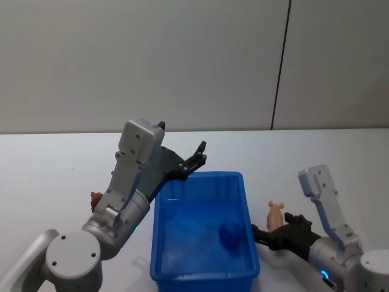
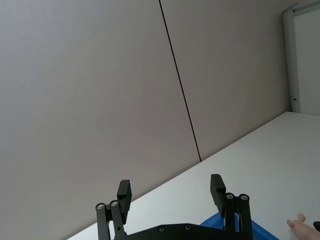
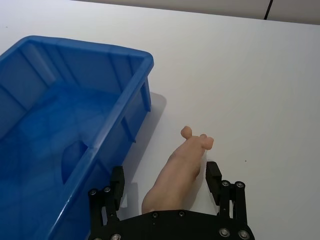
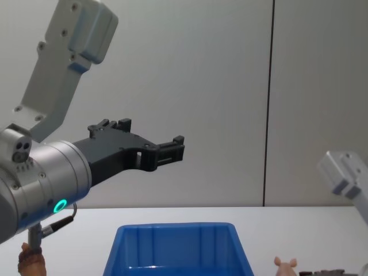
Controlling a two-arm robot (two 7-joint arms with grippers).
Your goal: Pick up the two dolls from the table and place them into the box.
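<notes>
The pale pink doll (image 3: 177,170) lies on the white table (image 3: 250,75) just right of the blue box (image 3: 95,145). My right gripper (image 3: 165,177) is low over the table and open. Its two fingers straddle the pink doll with gaps on both sides. The head view shows that pink doll (image 1: 275,214) beside the box (image 1: 246,219), with the right gripper (image 1: 270,226) at it. My left gripper (image 1: 197,155) is raised above the box's far rim, open and holding nothing (image 2: 170,192). The brown doll (image 1: 96,198) peeks out on the table behind my left arm, left of the box.
From the chest view the box (image 4: 178,253) stands in the middle, the brown doll (image 4: 29,261) at the lower left and the pink doll (image 4: 286,265) at the lower right. Bare table stretches beyond the box to a grey wall.
</notes>
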